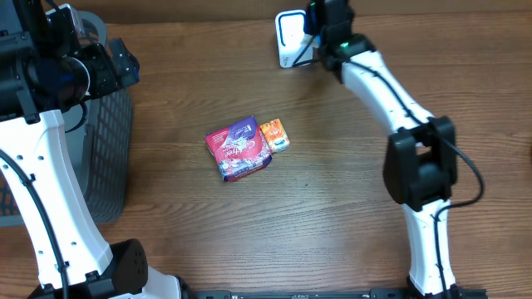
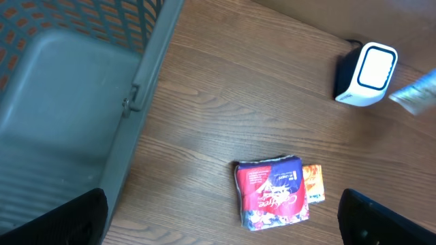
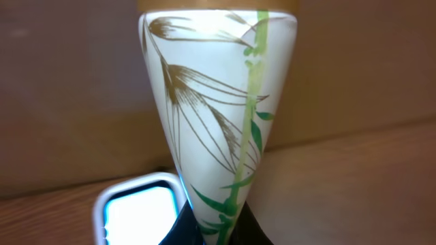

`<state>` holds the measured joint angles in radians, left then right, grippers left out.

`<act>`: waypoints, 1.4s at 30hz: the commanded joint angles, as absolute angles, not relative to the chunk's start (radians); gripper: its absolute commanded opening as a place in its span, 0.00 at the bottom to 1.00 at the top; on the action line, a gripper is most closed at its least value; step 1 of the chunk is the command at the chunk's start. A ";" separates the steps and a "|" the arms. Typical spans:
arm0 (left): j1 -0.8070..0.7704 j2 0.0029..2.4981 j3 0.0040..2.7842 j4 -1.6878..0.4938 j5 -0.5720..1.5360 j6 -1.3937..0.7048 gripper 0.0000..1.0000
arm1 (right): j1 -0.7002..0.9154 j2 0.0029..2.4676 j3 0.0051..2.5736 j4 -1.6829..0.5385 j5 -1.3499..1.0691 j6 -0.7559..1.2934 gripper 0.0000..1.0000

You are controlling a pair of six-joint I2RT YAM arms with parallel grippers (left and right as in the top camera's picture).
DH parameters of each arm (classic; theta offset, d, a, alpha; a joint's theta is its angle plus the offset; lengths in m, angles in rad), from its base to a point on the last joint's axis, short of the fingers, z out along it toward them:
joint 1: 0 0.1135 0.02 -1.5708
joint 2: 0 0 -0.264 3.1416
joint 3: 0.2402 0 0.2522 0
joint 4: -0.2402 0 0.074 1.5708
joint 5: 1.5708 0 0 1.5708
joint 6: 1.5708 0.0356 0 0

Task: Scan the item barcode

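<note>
My right gripper (image 1: 320,40) (image 3: 221,235) is shut on the item (image 3: 218,102), a white flattened tube printed with brown leaves and a green bamboo stem. It tapers down into the dark jaws. The item (image 2: 414,94) hangs right beside the white scanner (image 1: 289,37) (image 2: 368,73) at the table's far edge. The scanner's lit window (image 3: 139,212) glows just left of the tube's base. No barcode shows on the side that faces the camera. My left gripper (image 1: 108,66) (image 2: 221,231) is open, high over the basket's edge, with nothing between its fingers (image 2: 68,219).
A grey mesh basket (image 1: 108,141) (image 2: 61,102) stands at the left. A red and purple packet (image 1: 239,148) (image 2: 271,192) lies mid-table with a small orange packet (image 1: 275,134) (image 2: 313,182) touching its right side.
</note>
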<state>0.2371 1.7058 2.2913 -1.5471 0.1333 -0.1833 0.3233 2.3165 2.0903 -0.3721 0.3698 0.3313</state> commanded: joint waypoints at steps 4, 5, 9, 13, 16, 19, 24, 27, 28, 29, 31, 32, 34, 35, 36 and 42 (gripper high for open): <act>0.235 1.702 2.305 -1.544 0.126 -0.179 1.00 | 0.097 2.073 2.119 -0.620 0.476 0.478 0.04; 0.235 1.702 2.305 -1.544 0.126 -0.179 1.00 | 0.062 2.066 2.119 -0.669 0.475 0.493 0.04; 0.235 1.702 2.305 -1.544 0.126 -0.179 1.00 | -0.120 2.066 2.114 -0.894 0.475 0.502 0.04; 0.235 1.702 2.305 -1.544 0.126 -0.179 1.00 | -0.272 2.078 2.105 -0.997 0.448 0.510 0.04; 0.235 1.702 2.305 -1.544 0.126 -0.179 1.00 | -0.382 2.078 2.080 -0.999 0.361 0.509 0.04; 0.235 1.702 2.305 -1.544 0.126 -0.179 1.00 | -0.470 2.083 2.058 -0.966 0.249 0.509 0.04; 0.235 1.702 2.305 -1.544 0.126 -0.179 1.00 | -0.564 2.091 1.984 -0.828 0.170 0.509 0.04; 0.235 1.702 2.305 -1.544 0.126 -0.179 1.00 | -0.599 2.091 1.921 -0.717 0.171 0.509 0.04; 0.235 1.702 2.305 -1.544 0.126 -0.179 1.00 | -0.607 2.092 1.903 -0.685 0.171 0.509 0.04; 0.235 1.702 2.305 -1.544 0.126 -0.179 1.00 | -0.614 2.092 1.883 -0.651 0.171 0.509 0.04; 0.235 1.702 2.305 -1.544 0.126 -0.179 1.00 | -0.627 2.094 1.842 -0.581 0.171 0.509 0.04; 0.235 1.702 2.305 -1.544 0.126 -0.179 1.00 | -0.633 2.096 1.821 -0.544 0.171 0.509 0.04; 0.235 1.702 2.305 -1.544 0.126 -0.179 1.00 | -0.641 2.110 1.775 -0.456 0.179 0.510 0.04; 0.235 1.702 2.305 -1.544 0.126 -0.179 1.00 | -0.641 2.118 1.766 -0.438 0.181 0.510 0.04; 0.235 1.702 2.305 -1.544 0.126 -0.179 1.00 | -0.641 2.128 1.761 -0.423 0.182 0.510 0.04; 0.235 1.702 2.305 -1.544 0.126 -0.179 1.00 | -0.641 2.204 1.760 -0.409 0.287 0.590 0.04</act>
<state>0.2371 1.7058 2.2913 -1.5475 0.1333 -0.1833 -0.6369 2.1696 1.7599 -0.4187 0.1883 0.5148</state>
